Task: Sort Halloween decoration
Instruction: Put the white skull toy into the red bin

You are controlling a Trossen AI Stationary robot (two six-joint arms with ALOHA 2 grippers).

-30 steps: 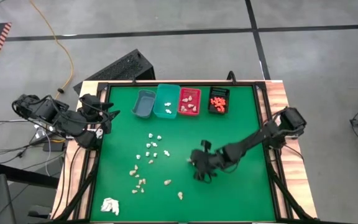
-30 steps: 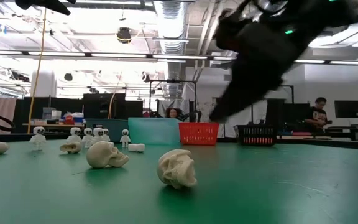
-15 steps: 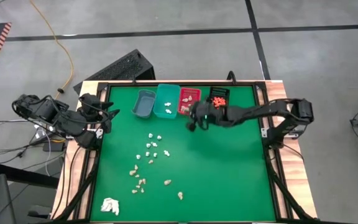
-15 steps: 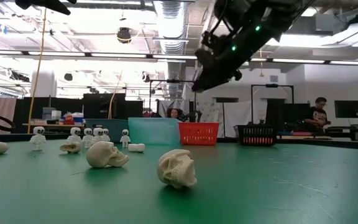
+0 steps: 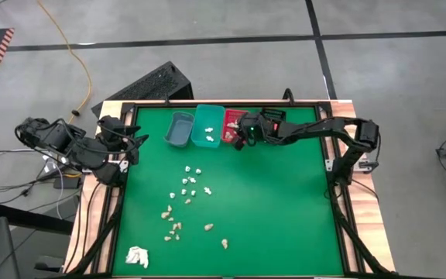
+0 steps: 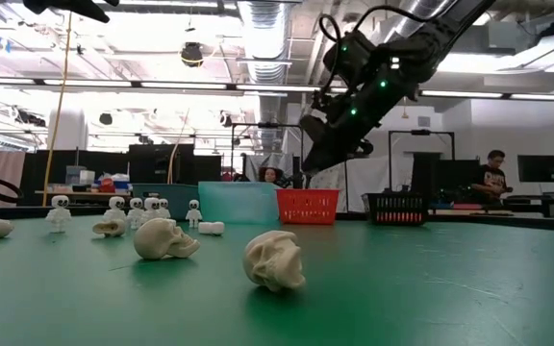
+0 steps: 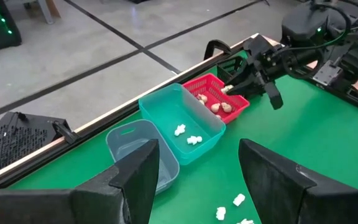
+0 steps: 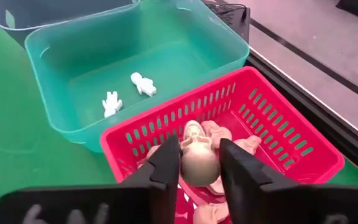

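**Right gripper over the red bin with a skull between its fingers**

The right gripper (image 8: 199, 167) hangs above the red bin (image 8: 303, 152), and a small beige skull (image 8: 199, 163) sits between its two fingers (image 8: 164, 163). Whether the fingers press it firmly or are loosening, I cannot tell. The skull covers part of the beige pieces inside the bin, so their number is unclear. Beside it, the teal bin (image 8: 55, 68) holds two white skeleton figures (image 8: 127, 93). The grey bin (image 5: 179, 129) is cut off in the right wrist view. In the high view the arm hides most of the black bin (image 5: 273, 116).

The left gripper (image 7: 197, 168) waits at the left edge of the green tabletop (image 5: 285, 209) with its fingers about half open and nothing between them.

More skulls and skeletons (image 5: 186, 203) lie scattered on the tabletop, too small to count surely. A white papery wad (image 5: 137, 256) lies near the front left corner.
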